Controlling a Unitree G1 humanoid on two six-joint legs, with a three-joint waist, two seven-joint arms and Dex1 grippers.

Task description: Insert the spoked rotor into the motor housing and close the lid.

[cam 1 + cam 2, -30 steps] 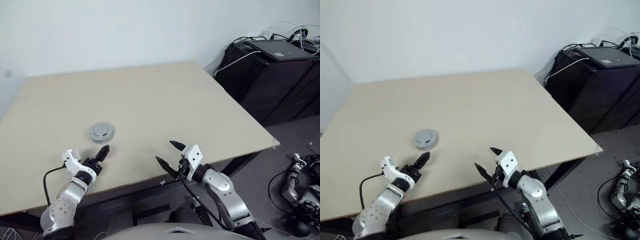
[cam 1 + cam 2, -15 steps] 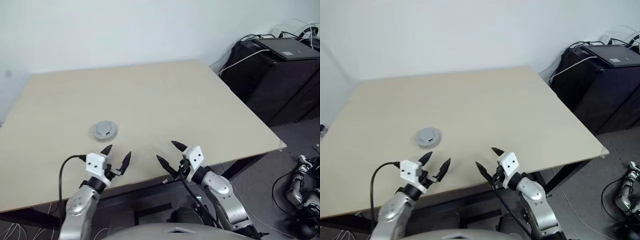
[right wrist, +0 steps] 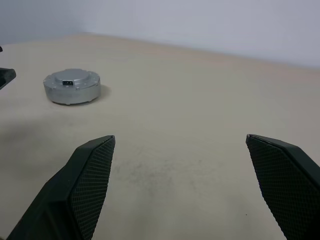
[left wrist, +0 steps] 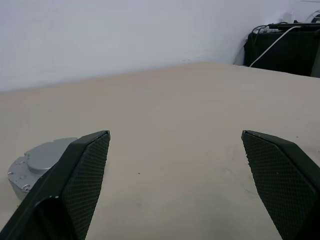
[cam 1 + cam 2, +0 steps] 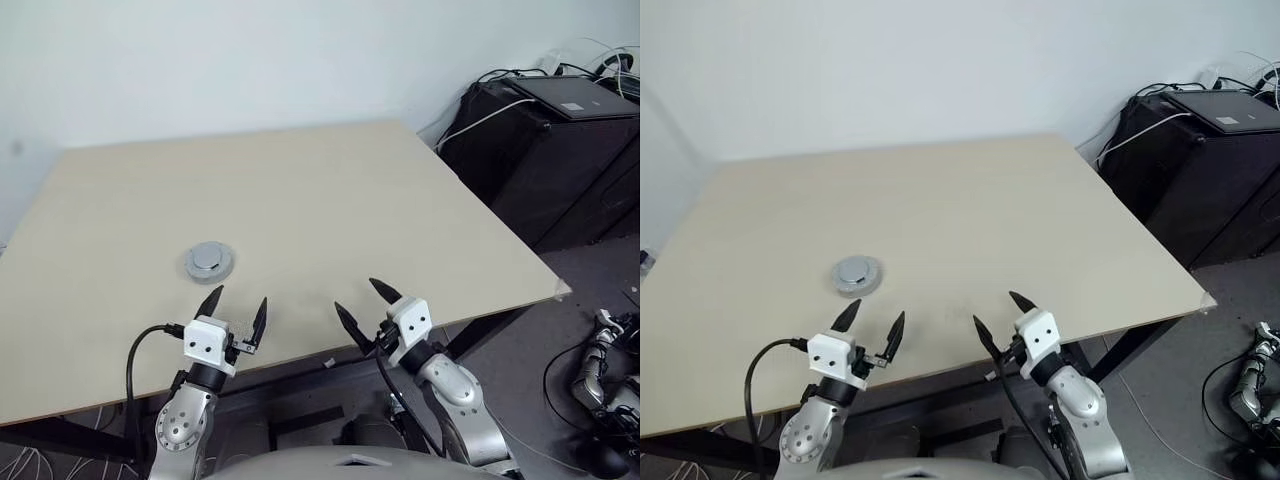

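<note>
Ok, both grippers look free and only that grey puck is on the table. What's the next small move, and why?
Probably none beyond keeping both arms back. The lid sits closed and level on the table, smooth grey face up, with no loose rotor or open housing showing. The left gripper and right gripper are open near the table's front edge, holding nothing.

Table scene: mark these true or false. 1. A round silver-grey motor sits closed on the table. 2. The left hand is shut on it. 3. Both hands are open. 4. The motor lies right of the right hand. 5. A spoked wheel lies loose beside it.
1. True: the motor rests on the table, lid on.
2. False: the left hand is apart from it and holds nothing.
3. True: the right hand is open too.
4. False: it lies ahead of the left hand.
5. False: nothing lies beside it.
</note>
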